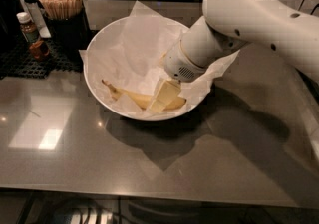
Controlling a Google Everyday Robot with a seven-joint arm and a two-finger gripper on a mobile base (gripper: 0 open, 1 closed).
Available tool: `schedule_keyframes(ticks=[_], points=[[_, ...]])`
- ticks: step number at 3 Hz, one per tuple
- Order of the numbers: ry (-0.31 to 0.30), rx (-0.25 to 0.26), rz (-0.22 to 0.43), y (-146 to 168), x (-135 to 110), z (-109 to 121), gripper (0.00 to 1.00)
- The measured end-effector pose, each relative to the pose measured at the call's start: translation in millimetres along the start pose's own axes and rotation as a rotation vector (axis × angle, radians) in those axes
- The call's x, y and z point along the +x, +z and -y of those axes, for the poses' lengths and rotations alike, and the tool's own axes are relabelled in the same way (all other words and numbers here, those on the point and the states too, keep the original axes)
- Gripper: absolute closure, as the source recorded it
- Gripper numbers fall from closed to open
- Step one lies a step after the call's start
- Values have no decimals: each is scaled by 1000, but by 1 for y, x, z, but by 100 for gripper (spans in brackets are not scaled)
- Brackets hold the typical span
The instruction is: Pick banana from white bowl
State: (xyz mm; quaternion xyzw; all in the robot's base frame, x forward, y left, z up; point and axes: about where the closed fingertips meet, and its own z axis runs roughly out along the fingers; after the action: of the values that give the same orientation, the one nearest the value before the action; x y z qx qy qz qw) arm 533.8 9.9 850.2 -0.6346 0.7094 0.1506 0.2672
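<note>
Item one: the white bowl (95, 68) is sitting on a dark, glossy counter (149, 168). Crinkled white paper (144, 44) is lining it, with corners sticking out over the far rim and the right rim.

Item two: the banana (133, 98) is lying inside the bowl, on the paper, along the near wall. Its brownish stem is pointing toward the bowl's left side and its other end is resting near the bowl's right side. It is unpeeled and is curving with the wall.

Item three: the gripper (163, 96) is reaching down into the bowl from the right, and its pale yellow tip is sitting over the right half of the banana, touching or overlapping it. It is wide open and is not clamping the fruit. The white arm (249, 14) is crossing above the bowl's right rim and covering part of the paper there.

Item four: a dark cup of wooden sticks (61, 1) is standing just beyond the bowl's left rim. A small bottle (27, 26) is standing farther left of the bowl, on a black mat (30, 63).
</note>
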Motion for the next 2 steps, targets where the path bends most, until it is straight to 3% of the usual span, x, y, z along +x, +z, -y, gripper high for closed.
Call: schedule_keyframes(ticks=[2], points=[[5,2,0,4,0,0,57]])
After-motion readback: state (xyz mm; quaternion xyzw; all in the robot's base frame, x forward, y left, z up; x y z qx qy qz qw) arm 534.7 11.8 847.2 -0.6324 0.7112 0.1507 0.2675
